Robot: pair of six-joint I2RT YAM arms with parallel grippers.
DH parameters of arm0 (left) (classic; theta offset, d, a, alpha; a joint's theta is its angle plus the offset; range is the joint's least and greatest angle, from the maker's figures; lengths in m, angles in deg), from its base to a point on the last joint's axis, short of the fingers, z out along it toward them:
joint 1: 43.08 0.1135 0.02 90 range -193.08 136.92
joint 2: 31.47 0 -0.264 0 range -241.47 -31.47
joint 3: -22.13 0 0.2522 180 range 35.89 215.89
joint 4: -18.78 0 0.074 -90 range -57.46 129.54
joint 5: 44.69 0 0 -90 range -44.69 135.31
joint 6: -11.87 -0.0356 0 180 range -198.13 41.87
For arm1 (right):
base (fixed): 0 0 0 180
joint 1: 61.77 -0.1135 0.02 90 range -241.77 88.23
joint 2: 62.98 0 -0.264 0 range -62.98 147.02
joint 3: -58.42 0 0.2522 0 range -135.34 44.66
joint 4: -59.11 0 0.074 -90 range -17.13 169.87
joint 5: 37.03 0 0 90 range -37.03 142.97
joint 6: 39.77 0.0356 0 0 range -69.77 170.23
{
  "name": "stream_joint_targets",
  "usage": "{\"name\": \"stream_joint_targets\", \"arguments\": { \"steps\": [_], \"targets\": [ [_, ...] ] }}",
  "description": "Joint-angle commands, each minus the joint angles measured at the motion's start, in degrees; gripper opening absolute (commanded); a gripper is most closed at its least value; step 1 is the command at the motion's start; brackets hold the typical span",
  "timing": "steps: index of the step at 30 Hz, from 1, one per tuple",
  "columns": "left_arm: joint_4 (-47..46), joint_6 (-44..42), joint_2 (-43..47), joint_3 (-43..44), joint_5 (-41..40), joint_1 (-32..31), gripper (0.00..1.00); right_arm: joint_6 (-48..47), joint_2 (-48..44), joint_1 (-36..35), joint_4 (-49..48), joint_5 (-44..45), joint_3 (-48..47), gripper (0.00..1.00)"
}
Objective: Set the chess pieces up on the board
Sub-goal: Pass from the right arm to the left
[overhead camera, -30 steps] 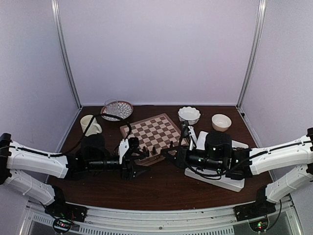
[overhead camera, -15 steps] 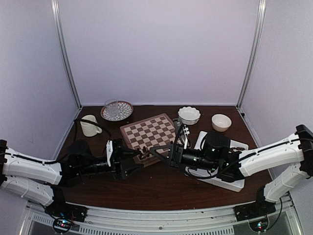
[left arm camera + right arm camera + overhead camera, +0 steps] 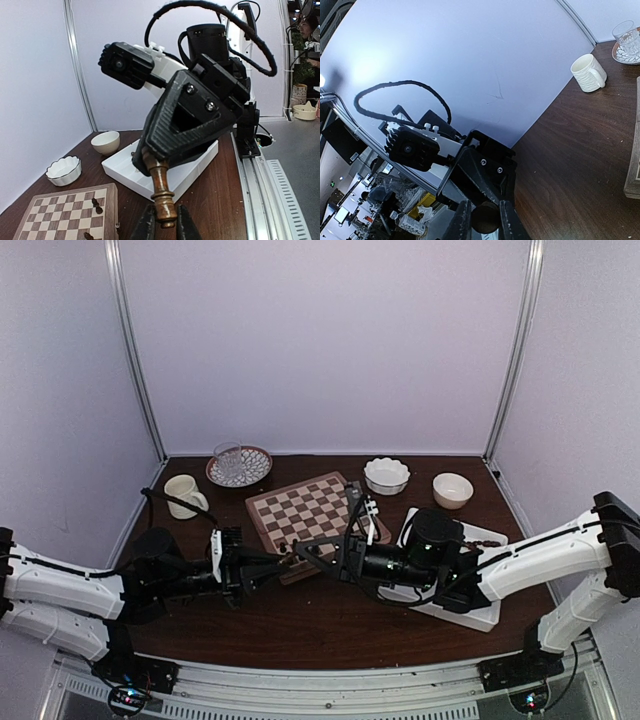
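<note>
A dark brown chess piece (image 3: pixel 162 190) hangs in the air between both grippers, just in front of the board (image 3: pixel 315 510). My left gripper (image 3: pixel 164 222) is shut on one end of the piece. The right gripper (image 3: pixel 482 220) is shut on the other end, whose round face (image 3: pixel 485 218) shows between its fingers. In the top view the two grippers meet tip to tip, left (image 3: pixel 280 562) and right (image 3: pixel 302 552), off the board's near corner. A few dark pieces (image 3: pixel 95 205) stand on the board's near rows.
A white divided tray (image 3: pixel 470 608) lies under the right arm. Two bowls (image 3: pixel 386 475) (image 3: pixel 452 489) sit behind it. A cream mug (image 3: pixel 184 495) and a glass on a patterned plate (image 3: pixel 238 464) stand at the back left.
The right arm has carried the dark piece leftward off the board. The left gripper drew back to the left and closed its jaws on the piece's free end.
</note>
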Motion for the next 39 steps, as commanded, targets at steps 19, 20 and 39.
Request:
{"name": "stream_joint_targets", "arguments": {
  "steps": [19,20,39],
  "targets": [
    [-2.45,-1.33,1.26,-0.22,0.16,-0.25,0.21,-0.82,0.26,-0.62,1.02,1.87,-1.27,0.01],
    [-2.46,-1.31,1.26,-0.2,0.25,-0.25,0.21,-0.9,0.31,-0.62,1.24,2.03,-1.28,0.01],
    [3.27,-1.39,1.43,2.0,0.04,-0.24,0.0,-7.47,-4.97,-0.45,13.92,5.6,-2.76,0.26]
  ]
}}
